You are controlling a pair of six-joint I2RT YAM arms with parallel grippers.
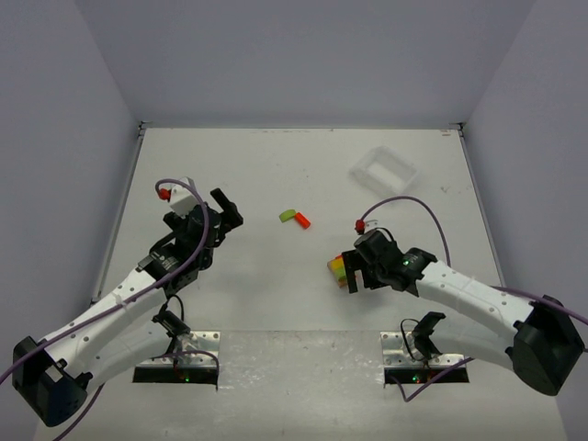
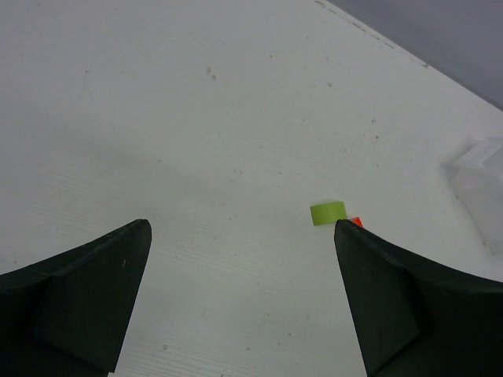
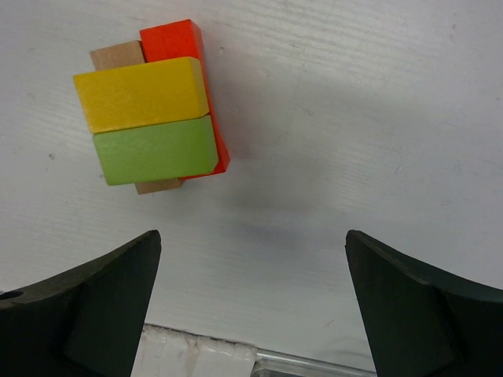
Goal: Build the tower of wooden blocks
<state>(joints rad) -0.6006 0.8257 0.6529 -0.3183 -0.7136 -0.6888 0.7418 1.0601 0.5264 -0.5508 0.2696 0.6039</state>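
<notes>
The wood block tower (image 3: 149, 118) stands on the table: a yellow block (image 3: 140, 94) and a green block (image 3: 153, 151) side by side on top, red and plain tan blocks beneath. In the top view the tower (image 1: 339, 267) sits just left of my right gripper (image 1: 353, 273), which is open and empty. In the right wrist view the right gripper (image 3: 251, 263) hovers beside the tower. A loose green block (image 1: 288, 216) and a loose red-orange block (image 1: 302, 220) lie mid-table. My left gripper (image 1: 223, 213) is open and empty, left of them; its view shows the green block (image 2: 328, 212).
A white plastic tray (image 1: 384, 171) stands at the back right, also at the right edge of the left wrist view (image 2: 479, 177). Two metal base plates (image 1: 179, 367) sit at the near edge. Grey walls enclose the table.
</notes>
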